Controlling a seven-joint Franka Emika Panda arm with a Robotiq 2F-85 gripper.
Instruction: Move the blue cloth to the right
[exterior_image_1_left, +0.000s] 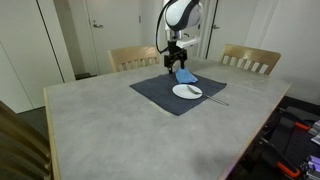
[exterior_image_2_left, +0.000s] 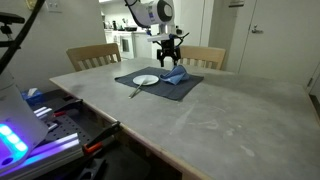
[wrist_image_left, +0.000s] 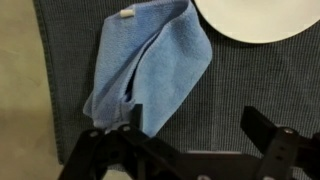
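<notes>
Over blue cloth: end effector wide open, empty.

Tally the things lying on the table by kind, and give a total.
Placemat: 1
Plate: 1
Blue cloth: 1
Utensil: 1
Total: 4
</notes>
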